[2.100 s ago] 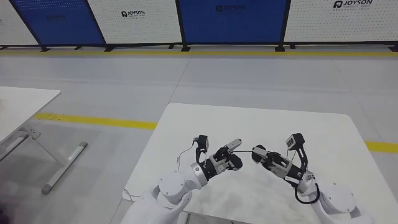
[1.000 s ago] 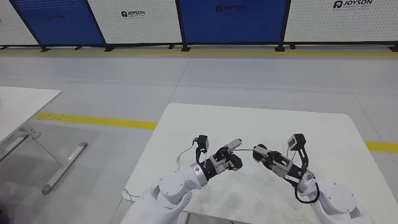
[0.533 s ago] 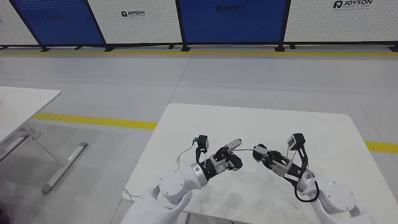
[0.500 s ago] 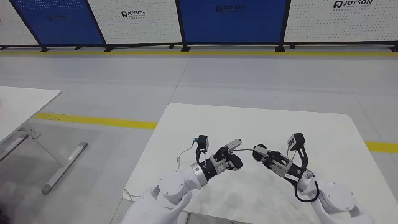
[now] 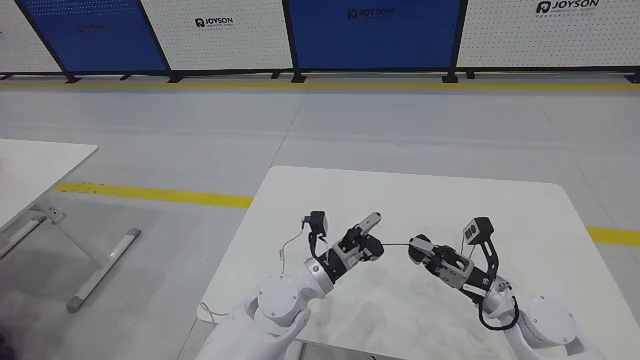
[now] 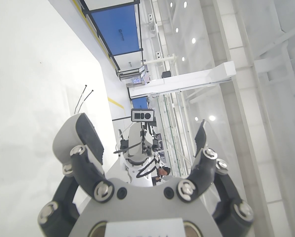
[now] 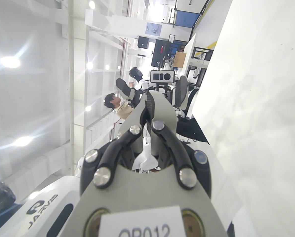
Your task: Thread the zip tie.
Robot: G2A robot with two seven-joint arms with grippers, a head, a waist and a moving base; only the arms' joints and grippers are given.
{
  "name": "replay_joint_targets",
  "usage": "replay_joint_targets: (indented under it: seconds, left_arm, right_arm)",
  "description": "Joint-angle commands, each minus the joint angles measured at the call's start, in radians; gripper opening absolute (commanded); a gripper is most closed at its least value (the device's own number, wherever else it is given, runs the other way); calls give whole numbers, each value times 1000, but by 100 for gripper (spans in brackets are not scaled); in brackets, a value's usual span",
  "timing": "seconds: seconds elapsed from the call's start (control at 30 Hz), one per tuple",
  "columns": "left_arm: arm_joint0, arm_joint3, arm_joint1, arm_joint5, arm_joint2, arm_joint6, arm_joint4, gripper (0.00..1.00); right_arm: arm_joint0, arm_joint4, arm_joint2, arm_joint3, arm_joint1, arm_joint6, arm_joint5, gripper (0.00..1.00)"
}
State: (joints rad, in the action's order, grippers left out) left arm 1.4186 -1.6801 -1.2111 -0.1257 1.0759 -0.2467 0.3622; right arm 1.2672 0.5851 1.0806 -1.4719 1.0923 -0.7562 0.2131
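A thin black zip tie sticks out sideways from my right gripper, which is shut on one end of it above the white table. In the right wrist view the right gripper has its fingertips pressed together. My left gripper hangs just left of the tie's free end, apart from it. It stands open in the left wrist view, with nothing between its fingers. The right arm faces it a short way off.
Two spare black zip ties lie on the table beyond the grippers. The table's far edge and left edge drop off to the floor. Blue and white panels stand far behind.
My left gripper, earlier at the tie's free end, is still open and has shifted slightly to the left, tilting upward. The right gripper still holds the tie and has barely shifted.
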Motion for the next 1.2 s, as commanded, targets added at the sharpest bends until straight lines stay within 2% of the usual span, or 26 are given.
replay_joint_targets:
  seconds: [0.0, 0.17, 0.27, 0.33, 0.5, 0.6, 0.8, 1.17]
  left_arm:
    - [0, 0, 0, 0, 0, 0, 0, 100]
    - [0, -2, 0, 1, -4, -5, -1, 100]
    - [-6, 2, 2, -7, -16, -50, -33, 100]
    - [-1, -2, 1, -22, -20, -41, -43, 100]
    - [-1, -2, 1, -22, -20, -41, -43, 100]
    - [-1, -2, 1, -22, -20, -41, -43, 100]
    - [0, 5, -6, -31, -31, 19, -29, 100]
    - [-1, 5, -7, -28, -39, 14, -38, 100]
  right_arm:
    - [0, 0, 0, 0, 0, 0, 0, 0]
    - [0, 0, 0, 0, 0, 0, 0, 0]
    - [0, 0, 0, 0, 0, 0, 0, 0]
    - [0, 0, 0, 0, 0, 0, 0, 0]
    - [0, 0, 0, 0, 0, 0, 0, 0]
    - [7, -18, -6, -7, 4, 46, -16, 0]
    - [9, -62, -23, -16, 10, 66, -31, 0]
    - [9, -62, -23, -16, 10, 66, -31, 0]
